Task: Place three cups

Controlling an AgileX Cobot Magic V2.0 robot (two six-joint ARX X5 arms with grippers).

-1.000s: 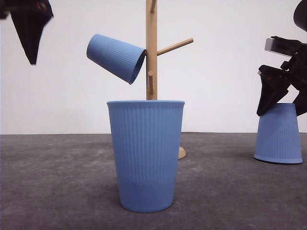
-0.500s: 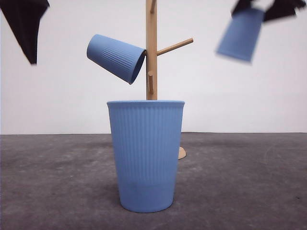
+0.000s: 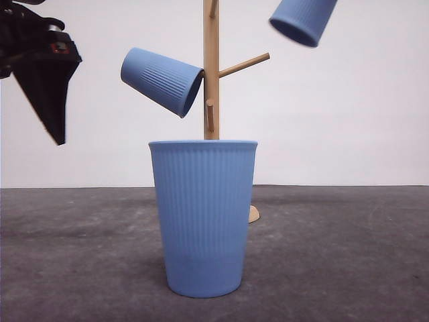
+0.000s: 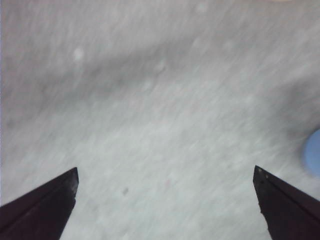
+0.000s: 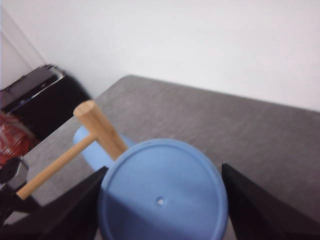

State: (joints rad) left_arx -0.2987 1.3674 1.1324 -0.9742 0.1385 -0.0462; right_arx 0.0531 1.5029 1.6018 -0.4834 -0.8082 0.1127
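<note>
I see the nearest cup standing upright on the worktop, directly in front of the peg stand. A second cup hangs tilted on a peg left of the stand's post. The third cup is up high to the right of the post, mouth down, between my right pincer's fingers. My left pincer hangs far left, above the worktop.

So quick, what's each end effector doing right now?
Left end effector: open, empty.
Right end effector: closed on a blue cup, base up.
</note>
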